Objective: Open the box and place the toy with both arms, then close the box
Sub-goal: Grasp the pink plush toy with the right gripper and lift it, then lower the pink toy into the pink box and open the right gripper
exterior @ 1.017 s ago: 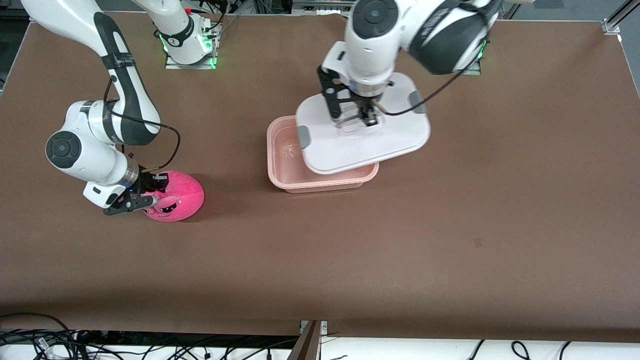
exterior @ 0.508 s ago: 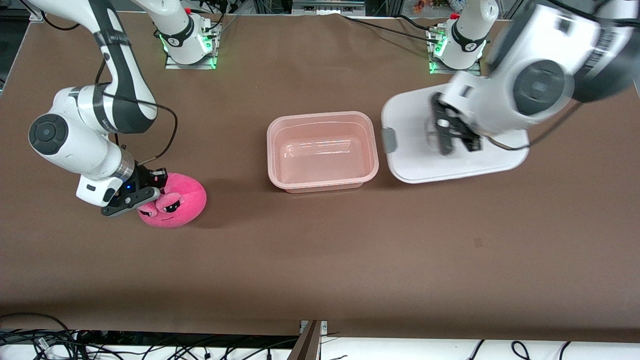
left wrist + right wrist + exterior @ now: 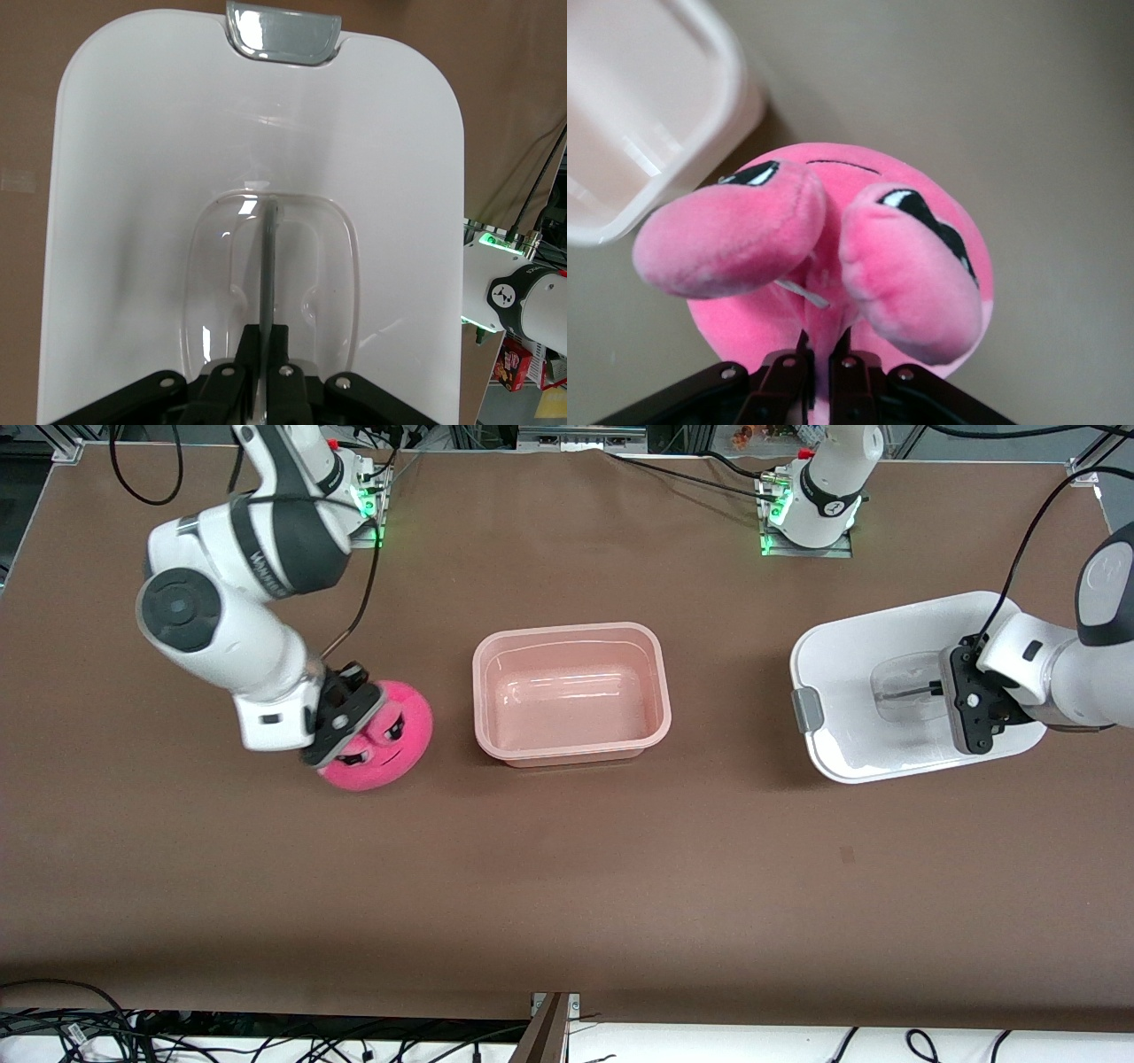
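Note:
The box's pale pink tub [image 3: 571,757] stands open and empty in the middle of the table; its corner shows in the right wrist view [image 3: 647,115]. My right gripper [image 3: 350,717] is shut on the hot-pink plush toy [image 3: 381,740] and holds it well above the table, beside the tub toward the right arm's end. In the right wrist view the gripper [image 3: 824,341] pinches a fold of the toy [image 3: 833,257]. My left gripper [image 3: 946,689] is shut on the clear handle of the white lid [image 3: 850,691], high over the left arm's end of the table. In the left wrist view the gripper [image 3: 266,336] clamps the handle bar [image 3: 268,257] of the lid [image 3: 257,133].
One grey clip [image 3: 807,710] shows on the lid's edge toward the tub, also in the left wrist view [image 3: 282,35]. The two arm bases [image 3: 819,505] [image 3: 332,500] stand along the table's edge farthest from the front camera. Cables [image 3: 89,1032] lie below the table's near edge.
My left gripper has carried the lid off the tub toward the left arm's end of the table. My right gripper has lifted the toy and moved it toward the tub.

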